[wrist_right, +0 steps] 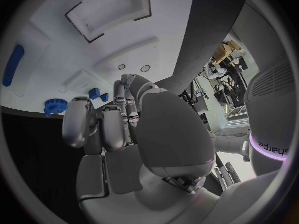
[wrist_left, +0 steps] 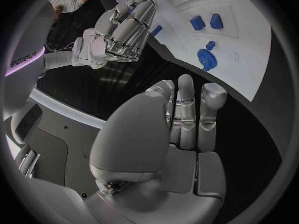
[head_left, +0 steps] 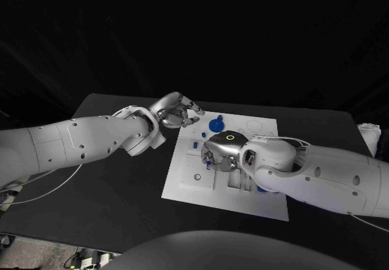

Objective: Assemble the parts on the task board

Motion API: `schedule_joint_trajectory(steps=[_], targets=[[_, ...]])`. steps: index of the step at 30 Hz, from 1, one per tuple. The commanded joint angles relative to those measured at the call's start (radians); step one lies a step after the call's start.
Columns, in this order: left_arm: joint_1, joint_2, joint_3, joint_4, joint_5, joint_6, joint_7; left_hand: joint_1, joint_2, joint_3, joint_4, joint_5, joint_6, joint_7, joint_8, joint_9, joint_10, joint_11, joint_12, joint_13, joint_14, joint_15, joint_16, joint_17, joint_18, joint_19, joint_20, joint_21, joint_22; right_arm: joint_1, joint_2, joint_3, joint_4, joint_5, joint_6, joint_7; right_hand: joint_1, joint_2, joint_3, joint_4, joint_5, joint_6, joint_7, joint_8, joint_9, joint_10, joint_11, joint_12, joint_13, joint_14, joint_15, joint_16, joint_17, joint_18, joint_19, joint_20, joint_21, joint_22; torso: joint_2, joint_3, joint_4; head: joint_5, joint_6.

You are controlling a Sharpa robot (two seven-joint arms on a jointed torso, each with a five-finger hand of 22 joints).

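Note:
The white task board [head_left: 188, 185] lies in the middle of the black table. A blue gear [head_left: 216, 124] sits near its far edge, with small blue blocks [head_left: 203, 135] beside it. My left hand [head_left: 178, 115] hovers over the board's far left corner, its fingers [wrist_left: 186, 109] partly curled and holding nothing. My right hand [head_left: 221, 152] is low over the board's middle, fingers pointing down at it. A small blue part [head_left: 209, 164] lies right by its fingertips; whether it is held is hidden. The gear [wrist_right: 55, 106] and blocks [wrist_right: 93, 93] lie just beyond the right hand [wrist_right: 124, 129].
A long blue piece [wrist_right: 12, 64] lies farther along the board, and another blue part [head_left: 261, 188] shows beside my right forearm. The board has rectangular recesses [wrist_right: 109, 10] and small round holes [wrist_right: 145, 68]. Bare black table [head_left: 97, 197] surrounds the board.

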Motion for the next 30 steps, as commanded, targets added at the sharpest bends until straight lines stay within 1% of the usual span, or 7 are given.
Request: schedule_joint_trajectory(steps=[1, 8, 16, 30], targets=[[0.000, -0.001, 0.001, 0.004, -0.004, 0.011, -0.004, -0.003, 0.004, 0.008, 0.000, 0.006, -0.001, 0.007, 0.001, -0.002, 0.003, 0.002, -0.002, 0.000, -0.003, 0.003, -0.006, -0.001, 0.016, -0.005, 0.003, -0.003, 0.095, -0.004, 0.002, 0.000, -0.001, -0.009, 0.008, 0.004, -0.008, 0.000, 0.000, -0.005, -0.003, 0.006, 0.001, -0.004, 0.001, 0.006, -0.001, -0.002, 0.001, -0.003, -0.001, -0.005, 0.000, 0.010, -0.003, -0.003, -0.003, 0.158, 0.000, 0.0010, -0.0003, -0.003, 0.000], [0.000, -0.002, 0.000, 0.006, -0.004, 0.014, -0.008, 0.003, 0.004, 0.012, -0.001, 0.013, -0.002, 0.009, 0.000, -0.002, 0.002, 0.004, -0.003, 0.000, -0.003, 0.004, -0.007, -0.002, 0.017, -0.005, 0.004, -0.006, 0.095, -0.011, 0.004, 0.000, -0.003, -0.010, 0.014, 0.002, -0.009, 0.000, 0.000, -0.004, -0.003, 0.005, 0.001, -0.005, 0.001, 0.006, -0.001, -0.002, 0.001, -0.002, -0.001, -0.004, 0.003, 0.010, -0.002, -0.003, -0.002, 0.159, 0.000, 0.0005, -0.0001, -0.003, 0.000], [0.000, 0.000, 0.000, 0.007, -0.004, 0.013, -0.008, 0.008, 0.003, 0.014, -0.002, 0.018, -0.006, 0.009, -0.001, -0.003, -0.001, 0.004, -0.004, 0.000, -0.003, 0.004, -0.008, -0.003, 0.017, -0.005, 0.005, -0.007, 0.096, -0.018, 0.008, 0.000, -0.008, -0.013, 0.025, -0.001, -0.008, 0.000, 0.001, -0.005, -0.004, 0.005, 0.001, -0.006, 0.000, 0.007, -0.001, -0.002, 0.001, -0.004, -0.001, -0.006, -0.003, 0.011, -0.005, -0.003, -0.007, 0.157, 0.000, 0.0003, 0.0000, -0.006, 0.000], [0.000, -0.002, 0.000, 0.009, -0.004, 0.016, -0.012, 0.010, 0.003, 0.016, -0.001, 0.020, -0.008, 0.008, -0.002, -0.003, -0.003, 0.004, -0.004, 0.000, -0.003, 0.004, -0.008, -0.004, 0.017, -0.005, 0.005, -0.007, 0.096, -0.023, 0.009, 0.000, -0.015, -0.029, 0.017, -0.009, -0.007, 0.001, 0.002, -0.006, -0.004, 0.005, 0.001, -0.008, 0.000, 0.007, -0.001, -0.002, 0.001, -0.004, -0.002, -0.007, -0.005, 0.012, -0.006, -0.003, -0.010, 0.156, 0.000, 0.0007, -0.0004, -0.005, 0.000]])
